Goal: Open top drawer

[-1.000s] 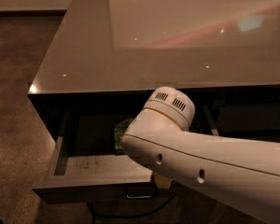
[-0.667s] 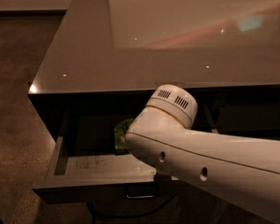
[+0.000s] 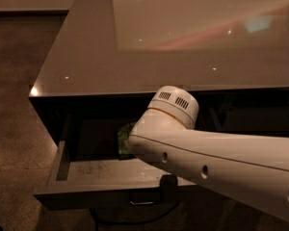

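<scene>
- Location of the task item: we find the top drawer [image 3: 101, 170] directly under the counter's front edge, pulled well out toward the camera.
- We record its floor as pale grey and scuffed, with flat, straight side walls. The left wall is plainly seen, while the right side is hidden behind the arm.
- Its front panel is dark and reads as a long, thin top edge from this angle. A small rectangular handle [image 3: 143, 202] shows faintly on the face below that edge.
- We note a small green, crumpled-looking item [image 3: 124, 138] at the back of the drawer, partly covered by the arm. We cannot identify it.
- The arm [image 3: 216, 165] is a smooth white shell with round recessed holes along its side. It ends in a rounded cap with two small vent grilles.
- The gripper [image 3: 168, 183] appears only as a dark block beneath the arm, at the drawer front's top edge and just right of the handle. It is nearly closed and still closing, but we cannot tell whether it grasps anything.
- The counter [image 3: 86, 57] has a flat, glossy grey-beige top that carries reflections and small light spots.
- The floor [image 3: 12, 109] is brown and speckled.
- A dark cable [image 3: 135, 221] curves below the drawer.
</scene>
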`<move>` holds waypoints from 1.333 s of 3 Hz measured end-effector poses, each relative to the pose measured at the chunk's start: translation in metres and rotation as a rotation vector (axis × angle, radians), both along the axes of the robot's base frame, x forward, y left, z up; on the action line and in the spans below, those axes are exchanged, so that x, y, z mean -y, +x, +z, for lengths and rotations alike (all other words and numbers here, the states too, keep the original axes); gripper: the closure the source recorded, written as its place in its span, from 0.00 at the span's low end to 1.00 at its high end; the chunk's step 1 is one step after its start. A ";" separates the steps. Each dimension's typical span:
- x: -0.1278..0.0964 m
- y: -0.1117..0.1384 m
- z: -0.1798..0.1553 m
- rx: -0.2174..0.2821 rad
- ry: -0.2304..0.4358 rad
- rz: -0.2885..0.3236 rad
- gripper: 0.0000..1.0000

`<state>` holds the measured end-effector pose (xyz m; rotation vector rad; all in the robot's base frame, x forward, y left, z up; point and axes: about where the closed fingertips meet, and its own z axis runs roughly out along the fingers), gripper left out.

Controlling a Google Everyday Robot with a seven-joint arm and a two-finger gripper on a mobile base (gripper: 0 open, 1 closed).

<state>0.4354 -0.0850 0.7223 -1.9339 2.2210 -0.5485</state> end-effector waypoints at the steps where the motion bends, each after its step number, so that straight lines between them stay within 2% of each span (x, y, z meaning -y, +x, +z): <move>1: -0.004 0.011 -0.014 0.000 0.000 0.009 1.00; 2: -0.017 0.017 -0.035 -0.015 -0.018 0.026 1.00; 3: -0.020 0.018 -0.041 -0.022 -0.022 0.030 1.00; 4: -0.023 0.009 -0.049 -0.047 -0.022 0.035 1.00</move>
